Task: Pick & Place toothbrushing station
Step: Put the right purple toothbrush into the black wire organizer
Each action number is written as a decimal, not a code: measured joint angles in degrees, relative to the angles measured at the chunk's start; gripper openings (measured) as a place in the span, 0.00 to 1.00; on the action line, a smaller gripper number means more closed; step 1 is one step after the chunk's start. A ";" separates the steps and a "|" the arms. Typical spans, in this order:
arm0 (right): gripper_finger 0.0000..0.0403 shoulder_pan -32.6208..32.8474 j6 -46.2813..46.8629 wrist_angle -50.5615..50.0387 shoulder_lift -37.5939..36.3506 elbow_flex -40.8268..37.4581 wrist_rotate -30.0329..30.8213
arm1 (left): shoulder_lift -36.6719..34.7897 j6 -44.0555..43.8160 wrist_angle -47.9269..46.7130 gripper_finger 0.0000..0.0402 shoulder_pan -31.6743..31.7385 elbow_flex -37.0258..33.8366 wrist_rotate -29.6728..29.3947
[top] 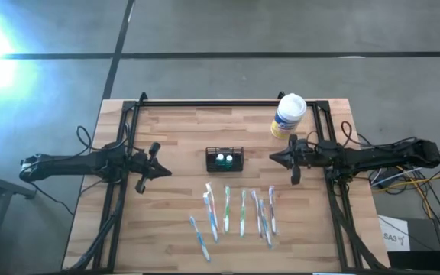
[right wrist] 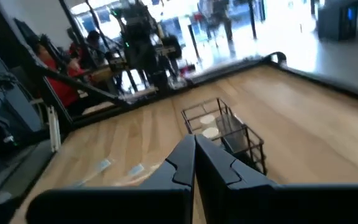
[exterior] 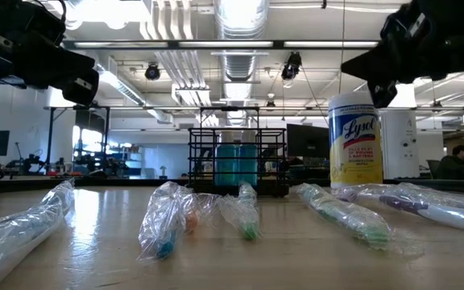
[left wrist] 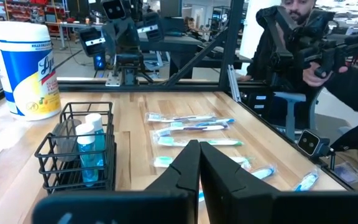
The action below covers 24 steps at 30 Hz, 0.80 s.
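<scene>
The caddy [top: 225, 159] stands upright near the middle of the table [top: 174, 214], holding two blue bottles [left wrist: 89, 151] with white caps, and nothing grips it. On the near side of it lies a row of wrapped toothbrushes [top: 235, 214], and toward the far right corner a white-and-yellow tub [top: 289, 115] stands well apart from the caddy. The left gripper [top: 161, 171] hangs above the table to the caddy's left and the right gripper [top: 276, 157] to its right, both pointing inward with fingers pressed together on nothing; a seated person [left wrist: 303, 43] shows beyond the table's edge.
</scene>
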 joint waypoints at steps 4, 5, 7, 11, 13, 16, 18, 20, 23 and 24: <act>0.02 1.71 3.88 -24.06 3.50 11.41 3.54 | 0.00 0.45 0.00 0.03 0.00 0.00 0.00; 0.02 2.69 5.60 -30.12 4.95 14.42 6.15 | 0.00 0.50 0.00 0.03 0.00 0.00 0.00; 0.02 4.55 9.65 -41.26 8.38 20.37 10.35 | 0.00 0.51 -0.05 0.04 -0.02 0.00 0.00; 0.02 8.89 18.85 -58.23 14.97 30.58 13.06 | 0.02 0.53 -1.54 0.03 -0.02 -0.02 0.02; 0.02 11.48 23.55 -64.19 18.07 34.39 13.92 | 0.02 0.57 -2.50 0.03 -0.02 -0.02 0.02; 0.02 15.27 32.33 -69.99 21.89 38.17 14.80 | 0.02 0.57 -3.48 0.04 -0.02 -0.02 0.02; 0.02 17.70 37.55 -72.44 24.09 39.63 14.84 | 0.02 0.57 -3.73 0.03 -0.04 -0.02 0.02; 0.02 20.03 42.11 -73.75 26.02 39.98 14.81 | 0.02 0.57 -4.02 0.03 -0.04 -0.02 0.02; 0.06 22.85 47.46 -73.88 29.12 39.91 14.34 | 0.02 0.57 -4.00 0.03 -0.04 -0.04 0.02; 0.08 23.67 49.21 -73.79 30.11 39.74 14.27 | 0.02 0.57 -4.00 0.03 -0.04 -0.04 0.02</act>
